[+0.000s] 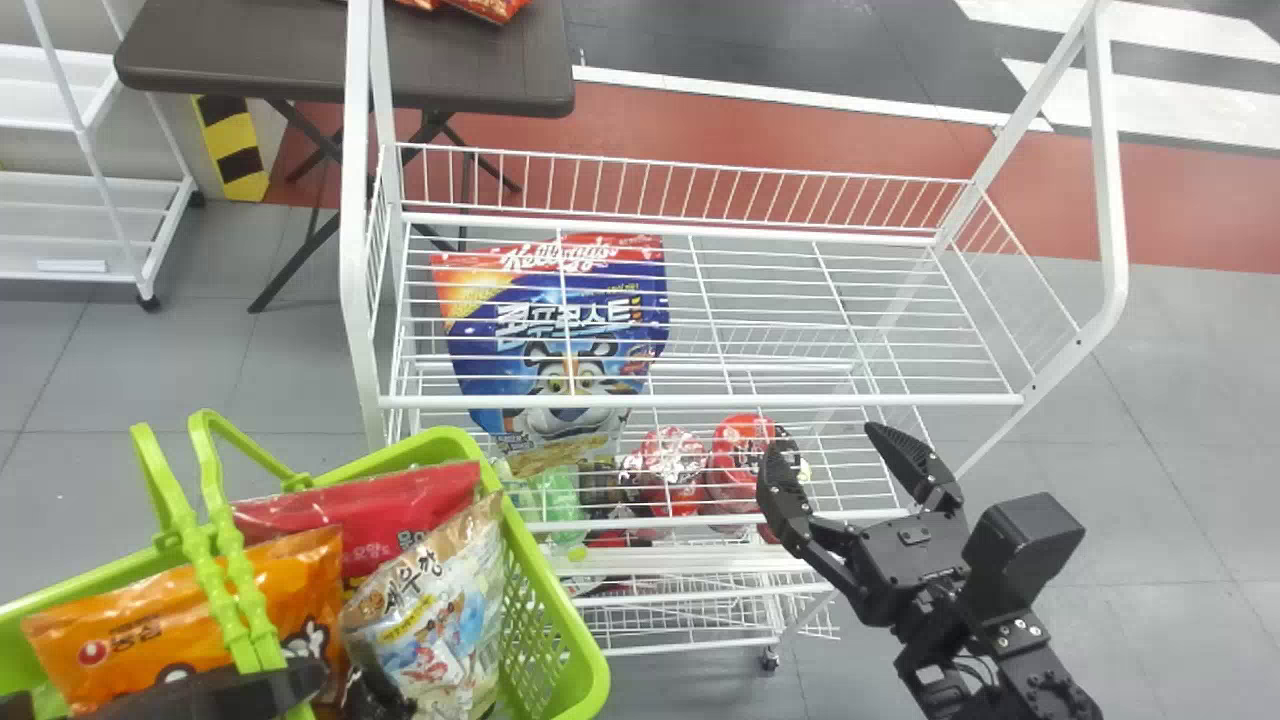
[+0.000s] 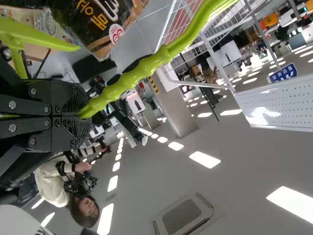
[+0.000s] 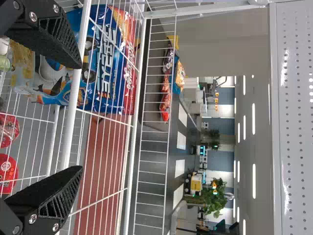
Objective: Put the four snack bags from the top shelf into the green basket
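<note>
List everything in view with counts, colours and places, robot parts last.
Basket: one, green, front left.
Snack bags: at least three, red, orange, brown-and-white, inside it.
Rack: one, white wire, centre.
Cereal bag: one, mostly blue, below the top shelf.
Round packs: at least two, red, lower down.
Table: one, dark, beyond the rack.
Bags on it: several, mixed colours.
Second rack: one, white, far left.
Left claw: one, black, shut on a basket handle.
Right claw: one, black, open before the rack.
</note>
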Motion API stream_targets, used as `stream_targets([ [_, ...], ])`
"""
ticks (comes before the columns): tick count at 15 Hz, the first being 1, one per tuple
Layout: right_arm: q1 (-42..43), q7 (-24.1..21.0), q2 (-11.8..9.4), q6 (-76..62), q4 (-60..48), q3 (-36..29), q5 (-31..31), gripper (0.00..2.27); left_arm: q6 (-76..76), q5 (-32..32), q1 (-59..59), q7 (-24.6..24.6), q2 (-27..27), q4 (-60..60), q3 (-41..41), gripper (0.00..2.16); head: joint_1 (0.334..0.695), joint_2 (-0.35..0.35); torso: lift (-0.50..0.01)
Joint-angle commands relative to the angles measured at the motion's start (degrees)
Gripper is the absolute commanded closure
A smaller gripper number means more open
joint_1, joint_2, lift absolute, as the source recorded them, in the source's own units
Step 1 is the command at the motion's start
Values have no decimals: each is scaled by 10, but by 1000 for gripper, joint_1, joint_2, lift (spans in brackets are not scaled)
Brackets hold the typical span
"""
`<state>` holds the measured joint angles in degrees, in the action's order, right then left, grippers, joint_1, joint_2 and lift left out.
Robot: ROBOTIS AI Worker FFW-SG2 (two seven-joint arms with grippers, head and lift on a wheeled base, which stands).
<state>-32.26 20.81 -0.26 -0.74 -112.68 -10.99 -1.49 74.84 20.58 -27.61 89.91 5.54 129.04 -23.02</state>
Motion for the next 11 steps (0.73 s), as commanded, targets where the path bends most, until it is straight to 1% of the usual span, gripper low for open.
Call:
stream_targets([
  [1, 0, 0, 3, 0, 0, 0, 0, 83, 0, -1, 1, 7, 0, 1, 1, 2152, 695, -213, -3],
  [11, 2, 0, 3, 4, -1, 4, 0, 83, 2, -1, 0, 7, 0, 2, 1, 2148, 695, -209, -3],
])
